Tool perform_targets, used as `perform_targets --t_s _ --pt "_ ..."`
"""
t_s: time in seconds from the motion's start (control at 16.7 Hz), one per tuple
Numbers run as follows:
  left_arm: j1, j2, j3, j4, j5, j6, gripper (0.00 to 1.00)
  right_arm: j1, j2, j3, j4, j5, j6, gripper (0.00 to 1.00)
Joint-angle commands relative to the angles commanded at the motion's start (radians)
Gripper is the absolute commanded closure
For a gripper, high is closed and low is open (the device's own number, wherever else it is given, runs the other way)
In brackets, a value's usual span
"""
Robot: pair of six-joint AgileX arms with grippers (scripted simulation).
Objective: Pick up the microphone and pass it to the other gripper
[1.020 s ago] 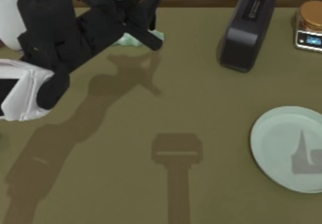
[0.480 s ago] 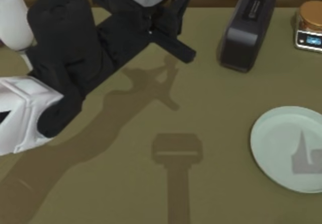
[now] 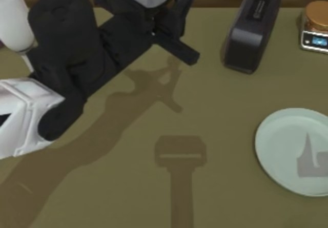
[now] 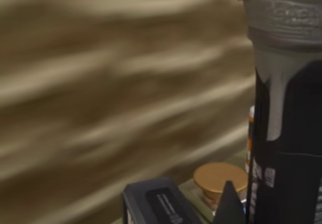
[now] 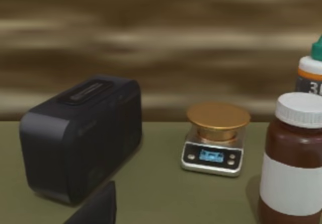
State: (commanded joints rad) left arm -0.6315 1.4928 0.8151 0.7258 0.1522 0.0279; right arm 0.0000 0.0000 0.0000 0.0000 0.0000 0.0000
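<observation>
nothing shifted: left claw [image 3: 177,20] clenched on one microphone [image 4: 279,43], one black box [image 3: 249,29] near

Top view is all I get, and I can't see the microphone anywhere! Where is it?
Observer: The left wrist view shows it. The small black microphone with the round silver mesh head is held in the left gripper's fingers.
Operator: Where's the other gripper?
Observer: The right gripper is low over the table, facing the big black box-shaped device.
Operator: Anything by the scale?
Observer: A brown bottle with a white cap stands beside the small silver scale with a gold pan.
</observation>
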Motion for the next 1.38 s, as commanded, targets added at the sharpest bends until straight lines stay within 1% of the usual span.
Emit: perform_targets --t_s 0.12,0.3,0.48,0.9,1.08,1.26,1.38 --pt "0.0 0.0 0.0 0.0 0.0 0.0 1.0 0.012 0.013 0.01 0.006 0.003 -0.001 0.0" --pt "0.0 0.0 0.0 0.0 0.0 0.0 1.0 0.094 0.111 0.076 0.047 0.023 -0.008 0.0" --pt "0.0 0.0 0.0 0.0 0.0 0.0 1.0 0.227 0.302 0.192 0.122 0.06 -0.014 0.0" --pt "0.0 0.0 0.0 0.0 0.0 0.0 1.0 0.583 0.871 0.542 0.36 0.158 -0.016 0.0" --pt "0.0 0.0 0.0 0.0 0.0 0.0 1.0 0.704 1.055 0.655 0.435 0.191 -0.02 0.0" --pt "0.0 0.0 0.0 0.0 0.0 0.0 1.0 0.781 1.166 0.717 0.473 0.213 -0.025 0.0" --pt "0.0 0.0 0.0 0.0 0.0 0.0 1.0 0.798 1.191 0.729 0.48 0.218 -0.027 0.0"
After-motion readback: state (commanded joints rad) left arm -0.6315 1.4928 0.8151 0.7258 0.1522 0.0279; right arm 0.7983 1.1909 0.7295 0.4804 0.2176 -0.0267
